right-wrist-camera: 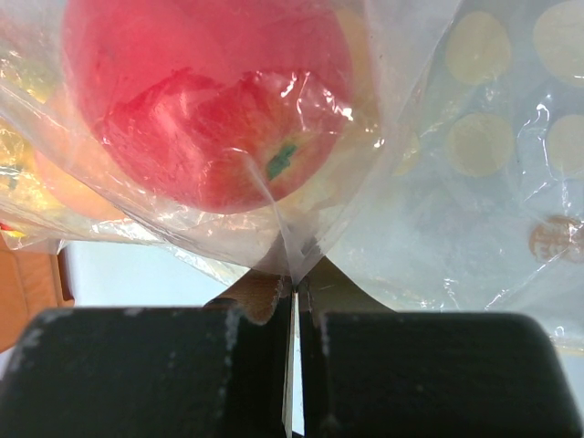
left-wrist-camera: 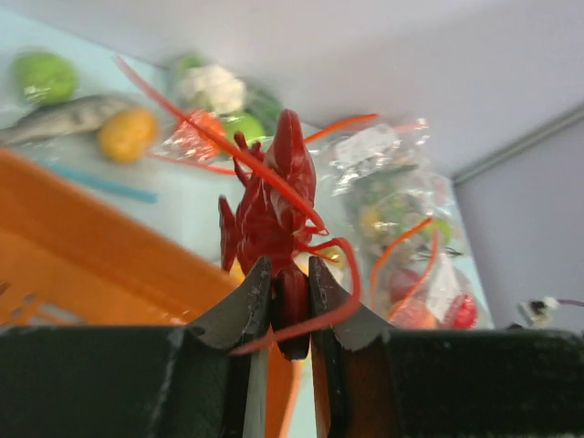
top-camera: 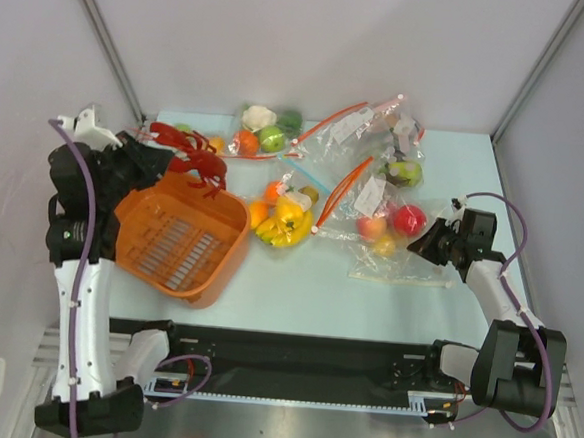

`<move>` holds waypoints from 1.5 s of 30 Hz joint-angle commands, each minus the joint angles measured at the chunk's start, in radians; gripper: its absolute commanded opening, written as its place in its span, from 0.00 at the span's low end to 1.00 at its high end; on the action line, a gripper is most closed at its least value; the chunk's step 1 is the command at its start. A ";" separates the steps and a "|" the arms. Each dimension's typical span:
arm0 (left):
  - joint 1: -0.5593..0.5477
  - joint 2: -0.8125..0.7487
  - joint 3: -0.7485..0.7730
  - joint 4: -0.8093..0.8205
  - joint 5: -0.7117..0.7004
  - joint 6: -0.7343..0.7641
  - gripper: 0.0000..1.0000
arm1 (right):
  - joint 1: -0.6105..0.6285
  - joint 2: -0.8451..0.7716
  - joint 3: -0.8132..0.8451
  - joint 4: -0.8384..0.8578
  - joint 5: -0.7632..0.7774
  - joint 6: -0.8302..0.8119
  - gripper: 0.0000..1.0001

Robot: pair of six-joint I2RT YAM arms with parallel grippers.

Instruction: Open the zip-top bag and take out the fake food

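Pale blue tabletop (top-camera: 365, 314), plain white walls round it, and both arms have hold of something. The left gripper (left-wrist-camera: 290, 274) has its fingers nearly together, pinching a claw of a long, glossy dark-red plastic lobster (left-wrist-camera: 274, 196). The lobster sticks out of the jaws with its thin red feelers curling back past the fingertips. From above, it's held over the far rim of a bright orange slatted plastic basket (top-camera: 180, 236) that sits right by the left arm. The right gripper (right-wrist-camera: 292, 285) is closed all the way, with a thin fold of the big crinkly clear zip-top bag (right-wrist-camera: 474, 219) caught between the jaws. A glossy red plastic apple (right-wrist-camera: 210, 100) is pressed up against the film from inside, just past the pinch, and the pale printed dots are off to the right. The bag lies on the right half of the table, with its orange-red zip strip (top-camera: 339, 194) at the end away from the gripper. Can't tell if the zip is open. A peach-coloured fruit (top-camera: 372, 226) and a small yellow-orange one (top-camera: 385, 247) are in there too. Just left of it is a yellow plastic banana bunch (top-camera: 286, 226). At the back are more clear bags, one with white cauliflower and green fruits (top-camera: 265, 127) and one with a green apple (top-camera: 404, 171).
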 commanded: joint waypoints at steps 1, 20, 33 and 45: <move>0.035 -0.081 -0.025 -0.111 -0.071 0.062 0.00 | -0.004 -0.003 0.010 0.018 -0.014 -0.006 0.00; 0.035 -0.271 0.000 -0.023 -0.164 0.116 0.00 | 0.011 0.020 0.021 0.016 -0.017 -0.009 0.00; 0.035 -0.344 -0.112 -0.169 -0.386 0.065 0.01 | 0.025 0.040 0.036 0.010 -0.014 -0.014 0.00; 0.035 -0.294 -0.209 -0.218 -0.365 0.056 0.71 | 0.027 0.025 0.036 0.000 -0.009 -0.017 0.00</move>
